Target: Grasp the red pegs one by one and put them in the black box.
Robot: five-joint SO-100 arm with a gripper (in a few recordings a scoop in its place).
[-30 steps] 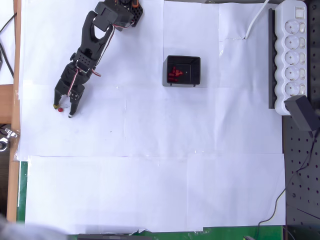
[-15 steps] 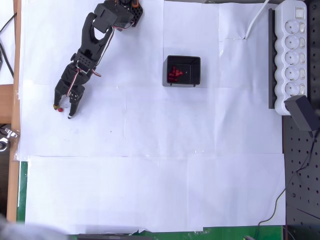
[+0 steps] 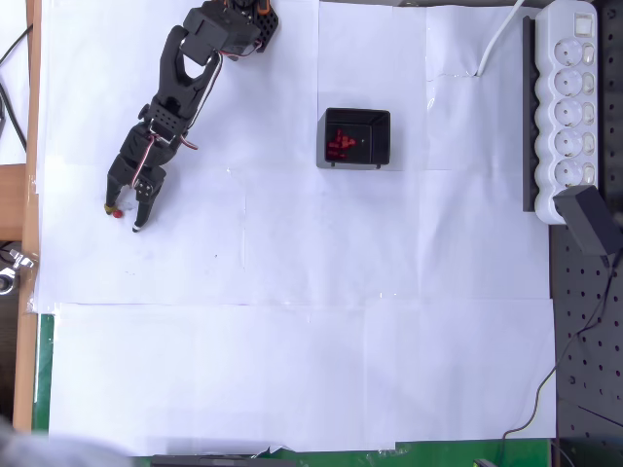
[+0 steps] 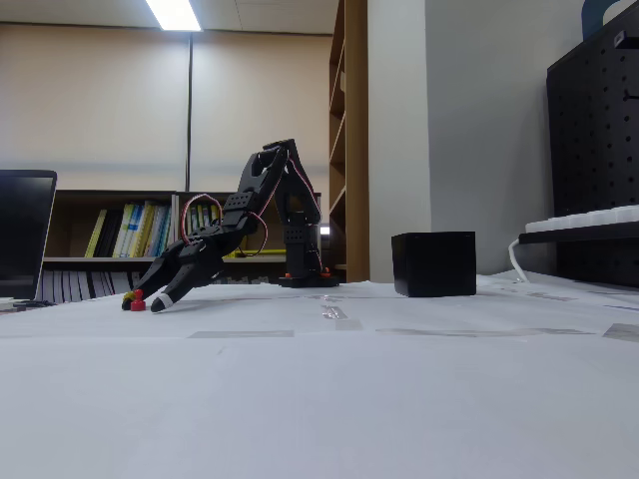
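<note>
A black arm is seen stretched low over a white paper-covered counter [image 3: 292,292], its pincer [image 3: 125,216] lowered to the sheet at the left of the overhead view. The jaws are parted a little, and one red peg [image 3: 116,212] is seen between the tips, close against the left one; whether it is actually gripped cannot be told. In the fixed view the pincer [image 4: 145,300] is shown tilted down to the paper, with the red peg [image 4: 137,295] at its tips.

The black box [image 3: 356,138] is set well apart from the pincer, toward the upper middle of the overhead view — a cluster of red pegs [image 3: 340,143] is gathered inside it, at its left half. In the fixed view the box [image 4: 433,263] is seen standing on the counter to the right of the arm's base.

A white power strip [image 3: 572,107] is laid along the right edge, beside a black pegboard [image 3: 584,360]. Bookshelves [image 4: 130,232] are visible in the background — no writing or brand can be read anywhere.
</note>
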